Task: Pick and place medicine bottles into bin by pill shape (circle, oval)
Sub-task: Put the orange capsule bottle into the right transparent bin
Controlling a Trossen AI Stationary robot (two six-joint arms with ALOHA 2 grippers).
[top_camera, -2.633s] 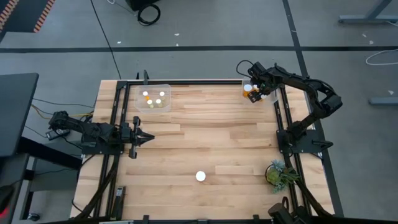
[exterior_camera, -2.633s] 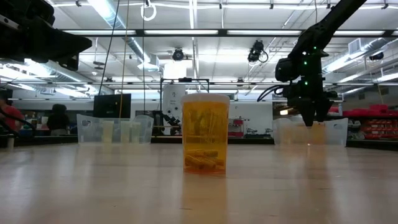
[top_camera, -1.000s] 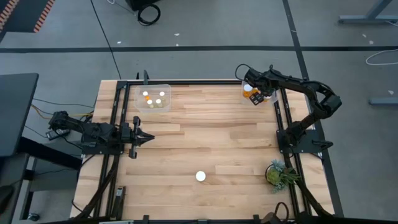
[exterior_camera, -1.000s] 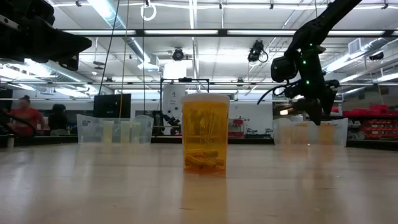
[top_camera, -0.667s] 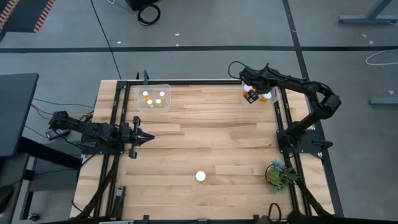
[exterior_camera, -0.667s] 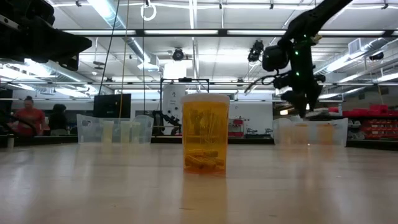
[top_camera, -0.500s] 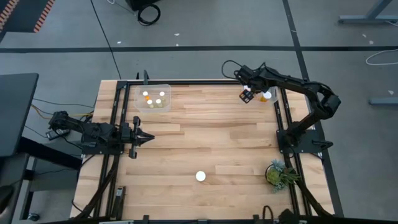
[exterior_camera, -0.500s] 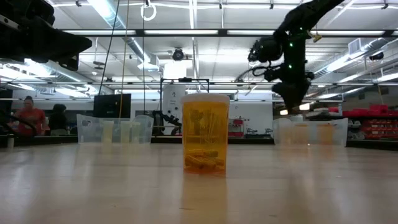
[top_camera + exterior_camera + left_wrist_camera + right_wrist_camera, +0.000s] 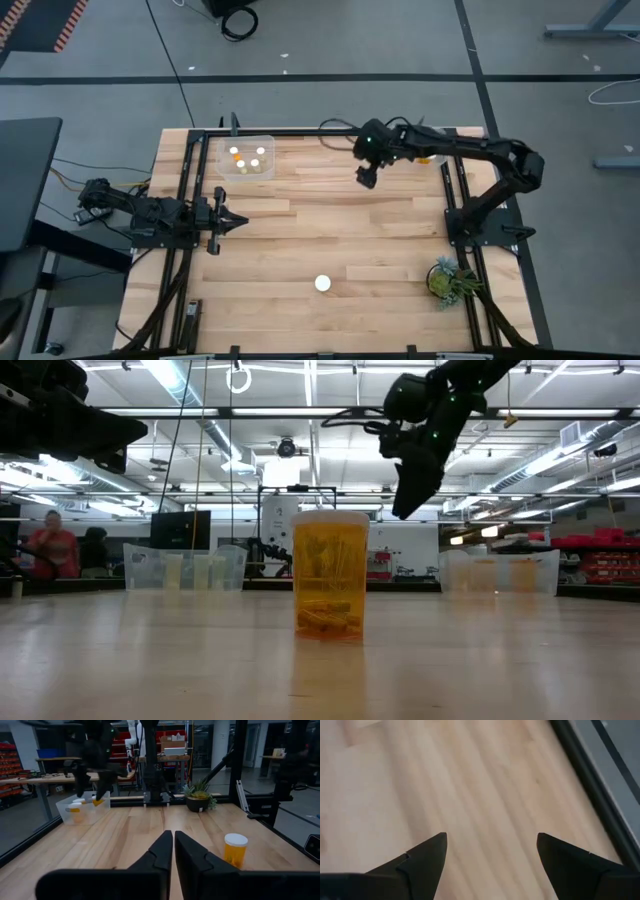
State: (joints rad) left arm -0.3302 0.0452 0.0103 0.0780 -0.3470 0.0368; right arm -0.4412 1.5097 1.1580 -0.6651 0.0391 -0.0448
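One amber medicine bottle point(image 9: 322, 283) with a white cap stands upright on its base near the table's near edge; it also shows in the low view point(image 9: 330, 573) and the left wrist view point(image 9: 235, 849). Several more bottles stand in the clear bin point(image 9: 247, 157) at the far left. A second clear bin point(image 9: 500, 572) at the far right holds bottles; my right arm mostly hides it from above. My right gripper point(image 9: 366, 178) hangs open and empty above bare wood point(image 9: 490, 820), left of that bin. My left gripper point(image 9: 232, 220) is shut and empty at the table's left.
A small green plant point(image 9: 447, 280) in a dark pot stands at the near right corner. Dark frame rails point(image 9: 452, 200) run along the table's sides. Bare wood lies between the bins and the lone bottle. A person point(image 9: 48, 545) shows far behind the table.
My right gripper has left the far-right bin, gone toward the table's left edge and a little toward the near edge, and risen. The bottles stay where they were.
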